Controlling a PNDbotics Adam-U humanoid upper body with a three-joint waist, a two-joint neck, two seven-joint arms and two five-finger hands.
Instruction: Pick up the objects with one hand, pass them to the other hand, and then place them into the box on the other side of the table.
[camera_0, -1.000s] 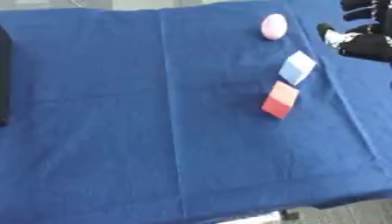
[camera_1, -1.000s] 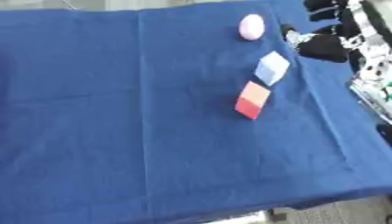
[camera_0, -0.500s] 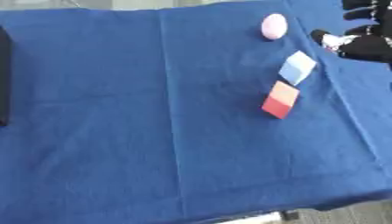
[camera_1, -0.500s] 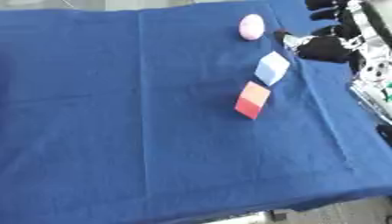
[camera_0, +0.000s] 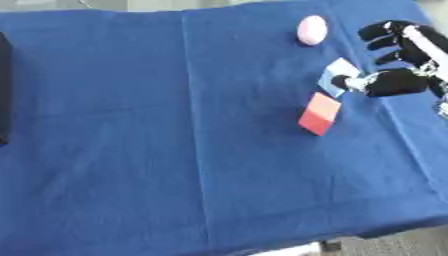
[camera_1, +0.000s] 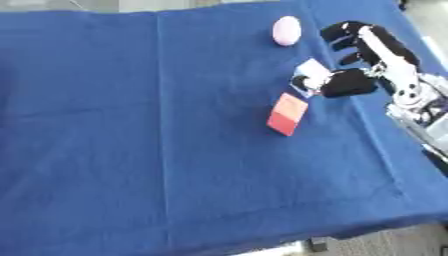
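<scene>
Now right hand (camera_1: 372, 60) above pale block (camera_1: 308, 70)

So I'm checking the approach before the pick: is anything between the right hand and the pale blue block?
Nothing visible. The right hand is still above the pale blue block, thumb over it. The red block and pink egg lie off to either side.
</scene>
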